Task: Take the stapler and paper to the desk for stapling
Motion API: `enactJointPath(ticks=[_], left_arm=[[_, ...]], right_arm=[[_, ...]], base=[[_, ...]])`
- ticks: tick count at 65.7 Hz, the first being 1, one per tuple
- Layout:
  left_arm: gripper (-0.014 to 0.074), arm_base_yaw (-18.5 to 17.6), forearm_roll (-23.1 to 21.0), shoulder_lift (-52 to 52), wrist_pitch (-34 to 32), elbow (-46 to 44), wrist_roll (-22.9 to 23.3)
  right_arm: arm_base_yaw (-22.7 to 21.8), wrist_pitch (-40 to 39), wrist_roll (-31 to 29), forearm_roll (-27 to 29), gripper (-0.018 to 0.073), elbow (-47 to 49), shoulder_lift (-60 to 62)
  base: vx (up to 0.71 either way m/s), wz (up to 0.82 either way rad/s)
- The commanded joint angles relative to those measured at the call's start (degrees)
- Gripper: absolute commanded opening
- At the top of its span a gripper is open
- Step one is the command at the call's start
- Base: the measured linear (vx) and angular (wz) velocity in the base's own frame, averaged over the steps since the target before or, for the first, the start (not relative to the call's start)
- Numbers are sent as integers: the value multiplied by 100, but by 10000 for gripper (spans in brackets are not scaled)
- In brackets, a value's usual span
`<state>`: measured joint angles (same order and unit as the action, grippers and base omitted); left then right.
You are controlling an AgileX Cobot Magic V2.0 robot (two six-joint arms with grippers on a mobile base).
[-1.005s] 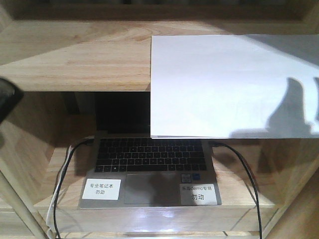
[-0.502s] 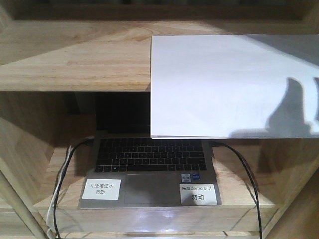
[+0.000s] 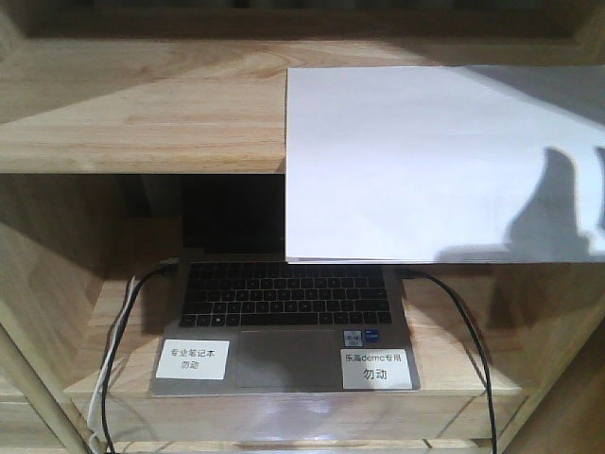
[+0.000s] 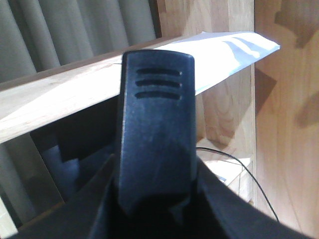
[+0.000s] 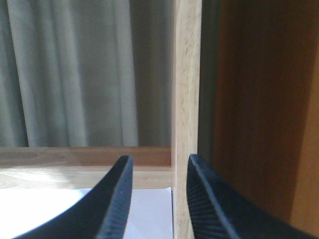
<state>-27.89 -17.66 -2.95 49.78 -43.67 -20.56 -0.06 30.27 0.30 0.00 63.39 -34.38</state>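
A plain white rectangular sheet of paper [image 3: 425, 161] lies on the right part of the light wooden upper shelf [image 3: 142, 104]. Its near portion juts out past the shelf's front edge, above an open grey laptop [image 3: 284, 322] on the shelf below. The right gripper [image 5: 159, 159] hovers in front of the shelf, short of the paper, with its jaws spread and nothing between them, close to the shelf's pale wooden upright [image 5: 187, 99]. The left gripper [image 4: 155, 169] appears to pinch a long black plastic body with three short grooves, judged to be the stapler [image 4: 157, 114], though no orange patch shows from this angle. The bench meant to receive both things is not in any view. The sheet is the likely trouble: lying flat on the board it gives the jaws little to bite, so a closing from above could skate over it or crumple it. A weak pinch on the overhang could let it slide off onto the laptop. The right jaws could also strike the upright. A swing of the left arm might loosen the stapler.
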Motion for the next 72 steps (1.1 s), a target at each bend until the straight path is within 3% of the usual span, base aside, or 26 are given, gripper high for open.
enactJointPath(ticks=[1, 72], left_arm=[[-6, -5, -141, -115, -642, -133, -12], [-6, -5, -141, -115, -642, -133, -12]], right_arm=[[-29, -402, -30, 0, 253, 159, -68], [-29, -403, -30, -41, 284, 159, -68]], base=[[0, 0], [0, 0]])
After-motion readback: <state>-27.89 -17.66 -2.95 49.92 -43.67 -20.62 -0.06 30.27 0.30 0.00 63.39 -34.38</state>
